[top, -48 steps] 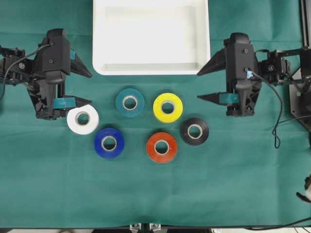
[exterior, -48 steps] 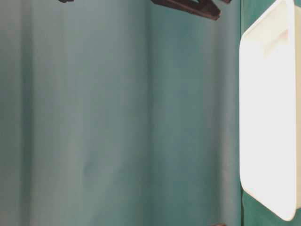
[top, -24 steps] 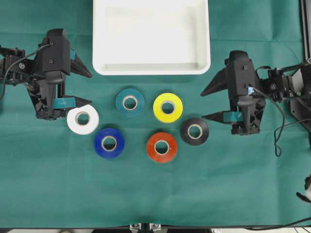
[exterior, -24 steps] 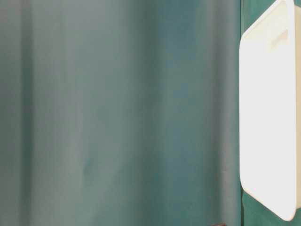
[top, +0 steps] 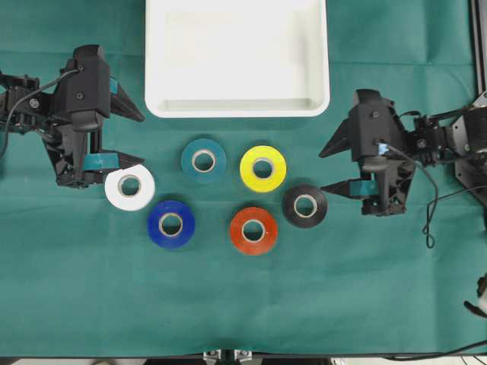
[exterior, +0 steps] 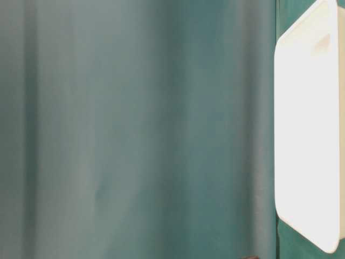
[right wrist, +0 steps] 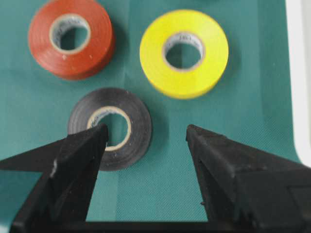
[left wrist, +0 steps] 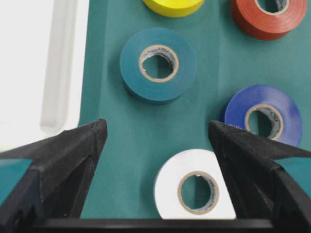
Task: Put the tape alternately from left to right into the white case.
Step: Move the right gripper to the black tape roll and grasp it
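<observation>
A green cloth covers the whole worktop (top: 76, 304), and I take the white case (top: 237, 106) at its far edge as my landmark. The case holds nothing yet, so no roll has gone in.

Just in front of the case the six rolls lie flat in a loose cluster, well apart from its rim: the teal roll (top: 203, 160) and yellow roll (top: 262, 168) nearest it, the white roll (top: 129, 187) and black roll (top: 305, 205) further out at the two ends, the blue roll (top: 170, 223) and red-orange roll (top: 253, 230) furthest from it. That spread makes sense to me: each arm has an end roll on its own side, which suits alternating.

The left hand (top: 131, 137) sits off the case's left front corner, its jaws spread and empty, with the white roll just beyond its near finger (a ready pose, I'd judge).

The right hand (top: 333, 166) is off the case's right front corner, jaws wide and holding nothing. Compared with a second ago it has swung away from the case and turned toward the black roll, which now lies just off its near finger; the left hand has not moved.
</observation>
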Motion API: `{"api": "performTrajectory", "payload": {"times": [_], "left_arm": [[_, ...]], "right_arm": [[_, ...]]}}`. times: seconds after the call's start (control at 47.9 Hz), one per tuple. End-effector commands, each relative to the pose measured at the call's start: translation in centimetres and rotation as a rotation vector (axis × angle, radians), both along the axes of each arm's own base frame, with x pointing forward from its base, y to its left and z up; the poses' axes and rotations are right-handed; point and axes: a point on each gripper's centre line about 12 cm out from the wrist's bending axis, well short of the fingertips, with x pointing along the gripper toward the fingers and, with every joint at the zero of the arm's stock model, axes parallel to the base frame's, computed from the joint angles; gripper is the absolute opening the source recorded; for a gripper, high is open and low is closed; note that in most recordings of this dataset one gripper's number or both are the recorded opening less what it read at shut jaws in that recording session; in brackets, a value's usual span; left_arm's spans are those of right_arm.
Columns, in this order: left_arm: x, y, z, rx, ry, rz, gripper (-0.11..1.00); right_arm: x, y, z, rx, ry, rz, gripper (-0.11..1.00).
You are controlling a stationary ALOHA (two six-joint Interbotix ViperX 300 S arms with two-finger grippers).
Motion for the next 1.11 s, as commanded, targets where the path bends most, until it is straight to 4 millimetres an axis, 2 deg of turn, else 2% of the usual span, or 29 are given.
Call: {"api": "performTrajectory", "payload": {"times": [0.0, 0.251, 0.543, 1.086], "left_arm": [[0.2, -0.1, 0.6, -0.001, -0.021, -0.003, 0.54], [0.2, -0.1, 0.6, -0.002, -0.02, -0.002, 0.54], [0.1, -0.1, 0.4, -0.002, -0.015, -0.002, 0.54], [0.0, -0.1, 0.2, -0.003, -0.009, -0.001, 0.55]], "right_arm": [[0.4, 0.2, -0.3, 0.007, 0.006, -0.003, 0.75], [1.3, 0.6, -2.6, 0.006, 0.085, -0.008, 0.75], [2.9, 1.5, -3.8, 0.005, 0.092, 0.014, 0.75], [4.2, 1.8, -7.0, -0.003, 0.144, 0.012, 0.75]]}}
